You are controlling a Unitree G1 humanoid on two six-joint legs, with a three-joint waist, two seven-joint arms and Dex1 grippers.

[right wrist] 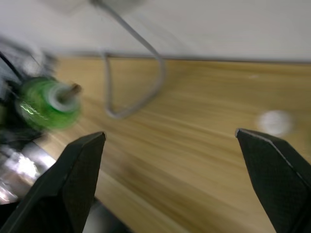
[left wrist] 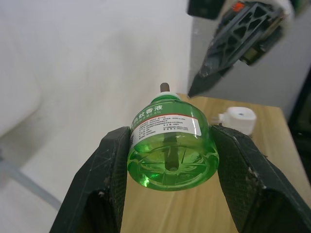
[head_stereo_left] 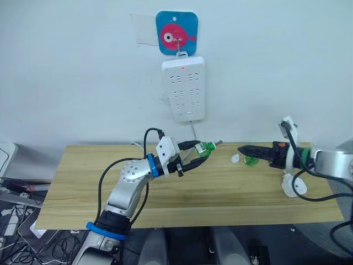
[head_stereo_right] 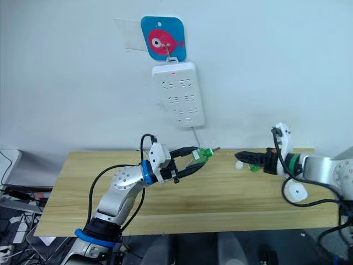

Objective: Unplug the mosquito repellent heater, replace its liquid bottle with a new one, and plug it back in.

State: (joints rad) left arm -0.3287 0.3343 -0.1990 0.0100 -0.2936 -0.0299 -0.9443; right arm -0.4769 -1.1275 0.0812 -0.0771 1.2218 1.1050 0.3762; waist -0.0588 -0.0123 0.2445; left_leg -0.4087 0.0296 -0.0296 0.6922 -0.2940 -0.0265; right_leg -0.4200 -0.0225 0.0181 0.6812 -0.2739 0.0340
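My left gripper (head_stereo_left: 201,150) is shut on a green liquid bottle (left wrist: 170,150), held above the wooden table with its bare grey wick (head_stereo_left: 218,142) pointing toward my right gripper (head_stereo_left: 242,149). That bottle has no cap. The right gripper (right wrist: 170,133) hovers a short way off, open with nothing between its fingers. Just below its tip, a second small green bottle (head_stereo_left: 251,161) lies on the table; I cannot tell whether it is capped. The white mosquito repellent heater (head_stereo_left: 292,185) rests on the table under my right forearm, unplugged.
A long white power strip (head_stereo_left: 183,88) hangs on the wall under a blue fish hook, its red light on and its cable (right wrist: 141,73) trailing onto the table (head_stereo_left: 165,193). A small white cap-like piece (head_stereo_left: 235,159) sits near the second bottle.
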